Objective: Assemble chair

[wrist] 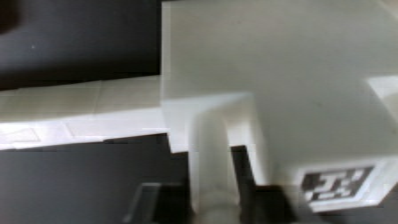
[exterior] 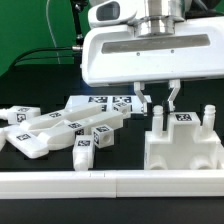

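Seat block (exterior: 182, 148) upright on desk (exterior: 22, 162), exterior view's right, just beside border rail (exterior: 110, 183); loose parts (exterior: 60, 128) heaped at exterior view's left. Jaws nearly shut, on its corner peg (exterior: 157, 119). Judged light, stiff, slick plastic: pinch flat parallel faces, avoid tags (exterior: 182, 119).

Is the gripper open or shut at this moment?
Nearly shut. In the wrist view the two fingers of the gripper are close together at the seat block, with its corner peg clamped between them.
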`<state>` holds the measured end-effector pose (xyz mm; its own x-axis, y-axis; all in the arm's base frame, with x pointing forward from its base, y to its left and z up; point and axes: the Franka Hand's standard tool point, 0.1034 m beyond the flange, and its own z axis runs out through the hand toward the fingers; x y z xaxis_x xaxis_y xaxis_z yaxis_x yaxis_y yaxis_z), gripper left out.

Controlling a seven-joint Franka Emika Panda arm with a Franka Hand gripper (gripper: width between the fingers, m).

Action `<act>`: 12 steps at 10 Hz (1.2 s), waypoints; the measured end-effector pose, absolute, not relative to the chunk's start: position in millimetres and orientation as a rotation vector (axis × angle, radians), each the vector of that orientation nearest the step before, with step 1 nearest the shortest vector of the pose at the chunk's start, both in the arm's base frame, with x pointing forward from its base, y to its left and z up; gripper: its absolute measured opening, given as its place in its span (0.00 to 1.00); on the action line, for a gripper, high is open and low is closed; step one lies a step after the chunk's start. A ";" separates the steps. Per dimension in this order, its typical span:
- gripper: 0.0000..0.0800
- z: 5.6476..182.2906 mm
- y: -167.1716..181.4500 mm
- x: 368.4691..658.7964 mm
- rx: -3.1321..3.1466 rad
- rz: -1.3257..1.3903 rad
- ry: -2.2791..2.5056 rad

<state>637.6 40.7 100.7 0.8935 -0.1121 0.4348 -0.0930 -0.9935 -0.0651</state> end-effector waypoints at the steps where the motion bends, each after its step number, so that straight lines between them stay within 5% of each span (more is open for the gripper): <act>1: 0.40 100.9 40.2 637.8 -3.016 -0.696 0.165; 2: 0.40 103.8 40.3 641.5 -3.016 -0.686 0.165; 3: 0.67 107.8 41.9 648.1 -3.022 -0.630 0.165; 4: 0.77 115.4 44.2 658.1 -3.023 -0.588 0.163; 6: 0.80 117.9 37.9 667.7 -3.036 -0.495 0.175; 12: 0.81 88.5 44.4 673.8 -3.052 0.060 0.244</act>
<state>673.8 44.4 88.5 0.9866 -0.1570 -0.0456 -0.1601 -0.9842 -0.0762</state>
